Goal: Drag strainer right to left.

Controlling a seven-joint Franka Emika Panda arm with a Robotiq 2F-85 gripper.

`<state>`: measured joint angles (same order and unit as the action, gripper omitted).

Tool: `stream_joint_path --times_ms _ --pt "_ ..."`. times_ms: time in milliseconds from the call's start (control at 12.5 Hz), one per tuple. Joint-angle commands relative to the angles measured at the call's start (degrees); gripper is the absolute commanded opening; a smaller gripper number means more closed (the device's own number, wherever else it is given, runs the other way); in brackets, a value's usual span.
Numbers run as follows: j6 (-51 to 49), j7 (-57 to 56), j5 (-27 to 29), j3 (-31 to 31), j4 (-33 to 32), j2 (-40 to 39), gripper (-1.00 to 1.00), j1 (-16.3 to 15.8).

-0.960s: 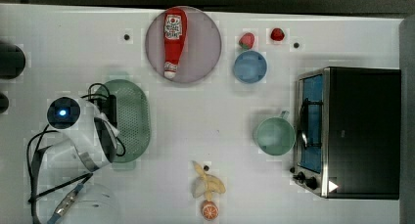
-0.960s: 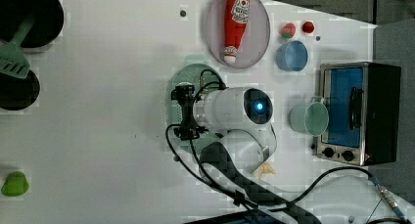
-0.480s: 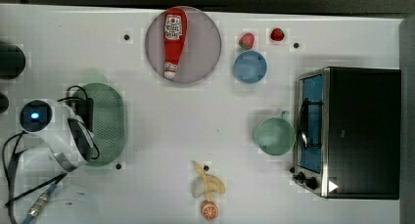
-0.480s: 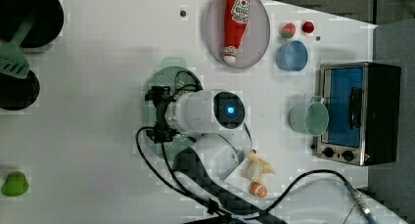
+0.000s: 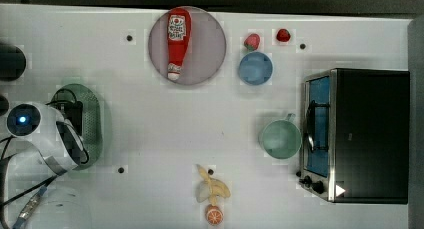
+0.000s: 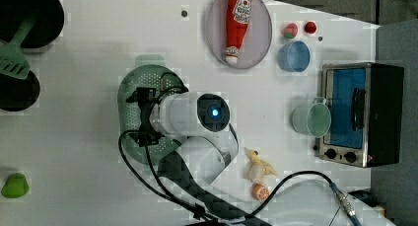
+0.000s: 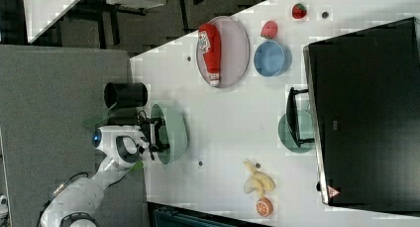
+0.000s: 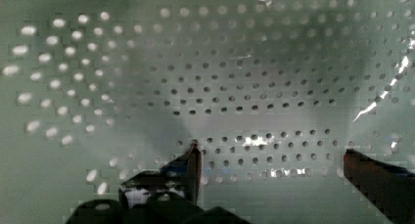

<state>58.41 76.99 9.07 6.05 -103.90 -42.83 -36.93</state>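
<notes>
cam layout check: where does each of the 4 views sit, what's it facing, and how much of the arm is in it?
Top view: overhead, straight down on the white table; arm over the strainer at the top view's left.
Left view: overhead, slightly oblique; arm across the strainer, cabling below.
Right view: high and oblique, taking in floor beyond the table; arm beside the strainer.
Wrist view: close, into the strainer's perforated wall; open gripper.
Shared: the ketchup bottle on its plate, toaster oven.
</notes>
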Motion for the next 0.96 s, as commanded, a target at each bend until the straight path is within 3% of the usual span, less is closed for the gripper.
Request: stream_joint_path --times_ms 80,560,960 --pt "-5.5 -2.0 0.1 -1.6 0.0 5.1 1.0 -1.4" --pt "-27.6 -27.7 0.0 -11.6 -0.1 26.0 1.0 0.0" --pt "-44.4 -49.6 -3.2 -25.8 0.1 44.0 1.0 2.6"
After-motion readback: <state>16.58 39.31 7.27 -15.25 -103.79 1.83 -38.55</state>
